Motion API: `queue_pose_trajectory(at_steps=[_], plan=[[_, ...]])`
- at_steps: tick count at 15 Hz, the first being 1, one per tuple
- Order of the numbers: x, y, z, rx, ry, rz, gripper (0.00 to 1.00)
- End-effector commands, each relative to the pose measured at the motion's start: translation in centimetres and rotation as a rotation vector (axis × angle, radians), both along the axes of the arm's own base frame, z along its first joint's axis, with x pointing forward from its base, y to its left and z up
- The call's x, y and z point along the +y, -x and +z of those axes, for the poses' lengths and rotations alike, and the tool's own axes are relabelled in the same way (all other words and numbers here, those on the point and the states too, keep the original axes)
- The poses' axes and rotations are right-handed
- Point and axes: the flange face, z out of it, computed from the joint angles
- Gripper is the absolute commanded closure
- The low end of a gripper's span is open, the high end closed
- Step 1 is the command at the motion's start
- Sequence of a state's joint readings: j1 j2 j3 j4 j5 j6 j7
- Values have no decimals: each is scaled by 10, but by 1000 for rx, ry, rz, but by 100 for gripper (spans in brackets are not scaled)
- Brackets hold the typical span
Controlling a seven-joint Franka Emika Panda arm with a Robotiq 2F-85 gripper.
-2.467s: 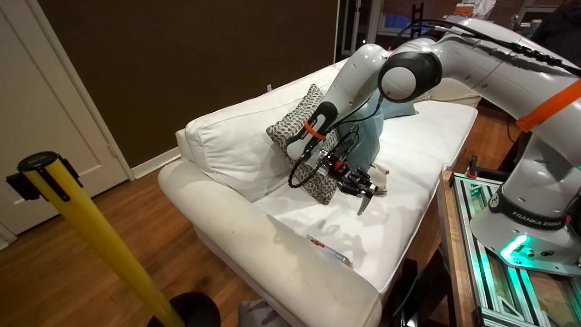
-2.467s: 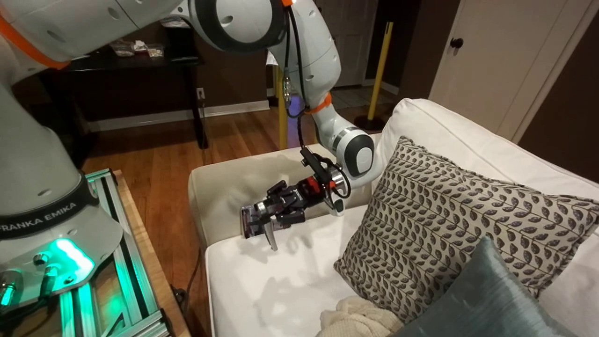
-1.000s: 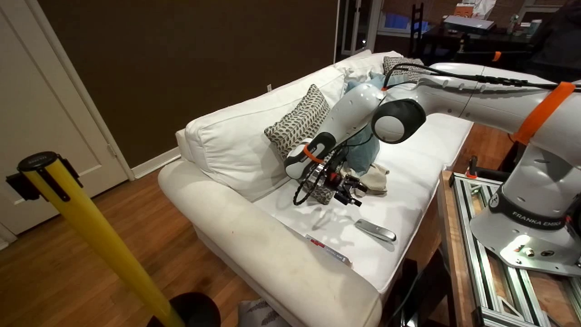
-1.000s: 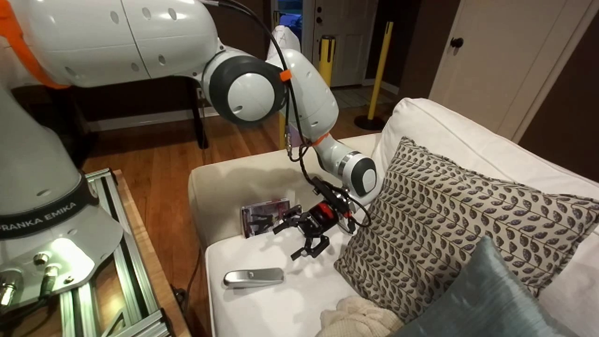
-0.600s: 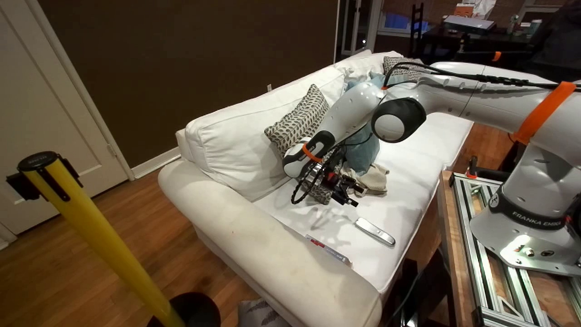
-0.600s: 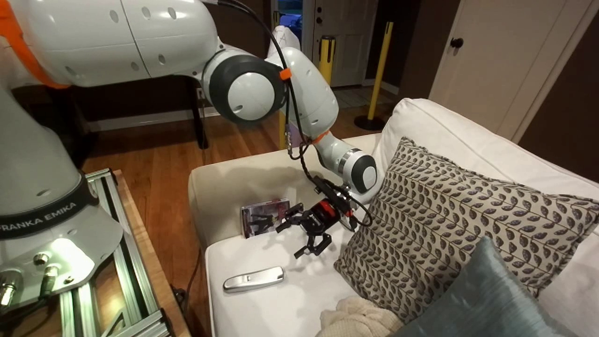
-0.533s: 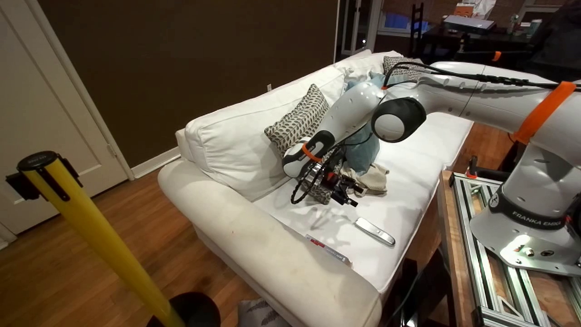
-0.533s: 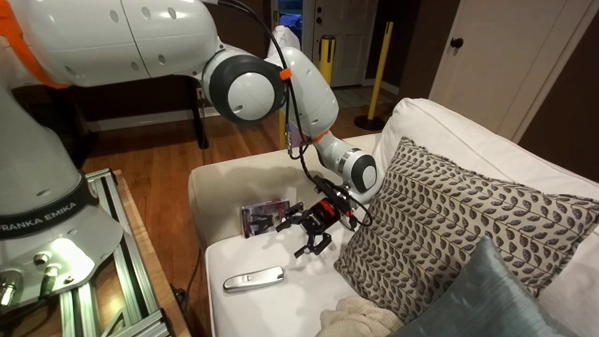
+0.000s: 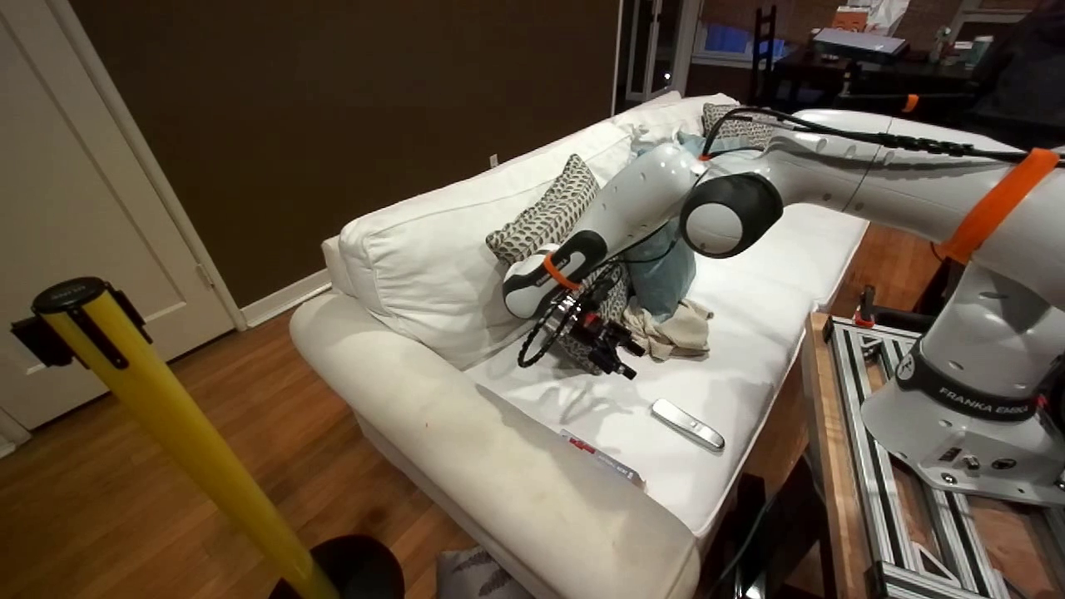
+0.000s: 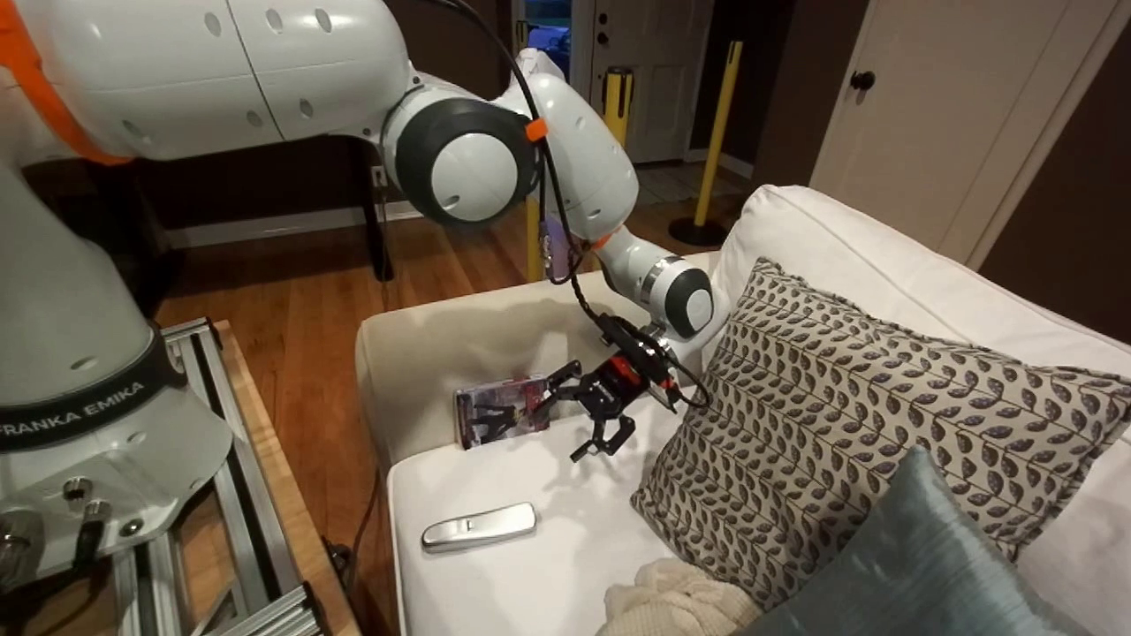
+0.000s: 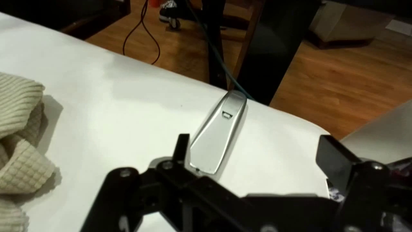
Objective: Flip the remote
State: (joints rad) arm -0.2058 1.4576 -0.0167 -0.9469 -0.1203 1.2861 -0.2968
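"Wrist view: how did the claw [image 11: 256,153] stand there?"

"With its two black fingers [image 11: 334,158] spread wide, a broad gap between their tips."

"And where was the remote [image 11: 216,137]?"

"It lay flat on the seat [image 10: 530,592] of the white sofa [image 9: 441,249], near the front edge, silver face up. From the wrist, one finger overlapped its edge; in both exterior views the claw hung above the seat, apart from it."

"What stood nearby?"

"In an exterior view, a case [image 10: 499,411] with a printed cover stood upright against the armrest [image 10: 415,353], and one finger crossed in front of its corner."

"And the soft things?"

"A cream blanket [image 10: 676,601] lay crumpled on the seat, and a cushion with a leaf pattern [image 10: 839,424] leaned on the backrest [image 10: 831,256]. A blue cushion [image 10: 928,565] hid part of it from that camera."

"Beyond the sofa?"

"A yellow post [image 9: 180,416] rose from the wooden floor [image 9: 291,449] past the armrest, with a pale door [image 9: 100,183] behind it."
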Motion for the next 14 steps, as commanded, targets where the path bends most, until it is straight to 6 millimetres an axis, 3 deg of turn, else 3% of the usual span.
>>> queue_pose_trajectory(at_steps=[1,4,8,14], plan=[[13,-19,14,-136,-20,40,0],[15,-39,35,-310,-23,58,0],[11,-63,85,-574,-12,52,0],[17,-63,145,-819,-33,138,0]])
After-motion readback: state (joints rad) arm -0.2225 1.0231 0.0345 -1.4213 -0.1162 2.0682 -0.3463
